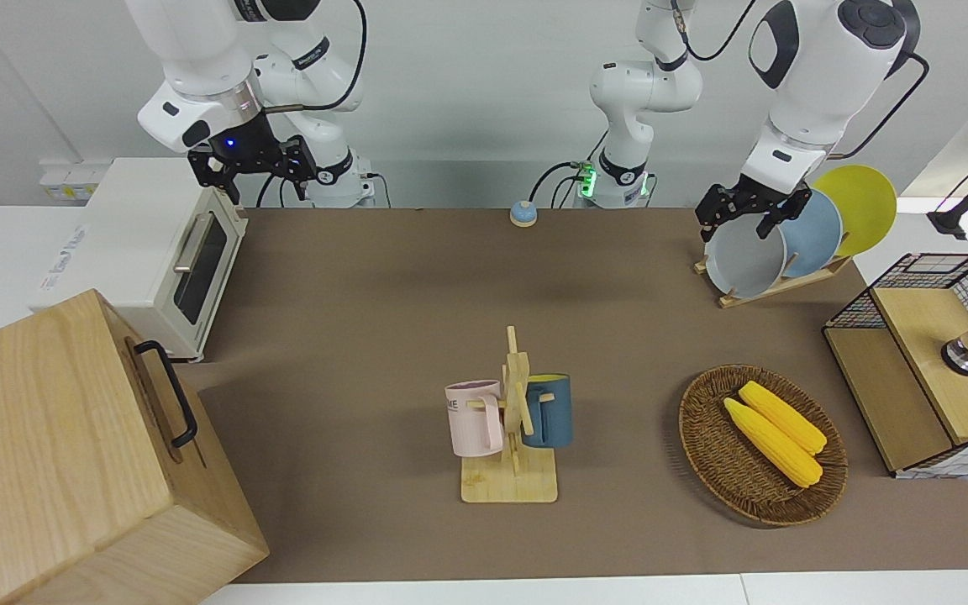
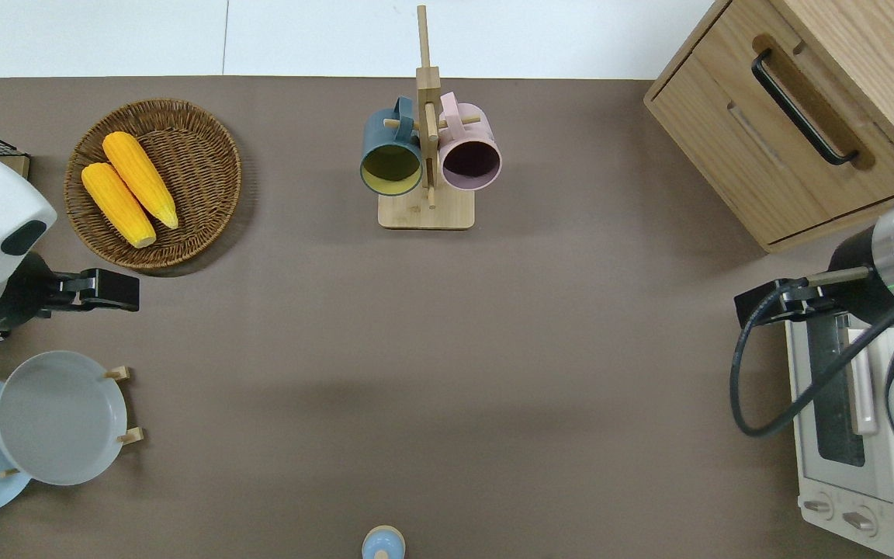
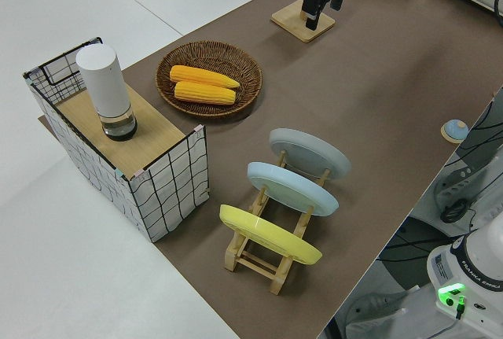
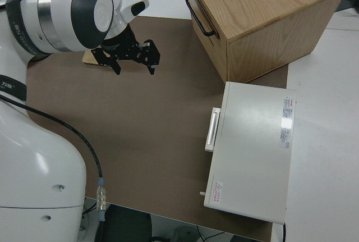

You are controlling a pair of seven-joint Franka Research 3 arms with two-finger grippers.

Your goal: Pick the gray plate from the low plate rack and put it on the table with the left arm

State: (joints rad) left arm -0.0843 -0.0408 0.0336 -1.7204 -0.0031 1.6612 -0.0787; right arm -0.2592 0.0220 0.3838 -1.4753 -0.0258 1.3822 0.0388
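The gray plate [image 1: 743, 257] stands upright in the low plate rack [image 1: 782, 284] at the left arm's end of the table [image 1: 366, 294]; it is the plate nearest the table's middle. It also shows in the overhead view [image 2: 59, 417] and the left side view [image 3: 310, 152]. My left gripper [image 1: 744, 217] is open and empty, up in the air. The overhead view puts the left gripper [image 2: 123, 289] over bare table between the plate and the wicker basket [image 2: 154, 183]. My right arm is parked, its gripper [image 1: 255, 168] open.
A light blue plate [image 1: 812, 234] and a yellow plate [image 1: 858, 206] stand in the same rack. The basket holds two corn cobs [image 1: 774, 428]. A mug stand [image 1: 511, 420], a wire-sided box [image 1: 921, 370], a toaster oven [image 1: 156, 252] and a wooden cabinet [image 1: 72, 454] stand around.
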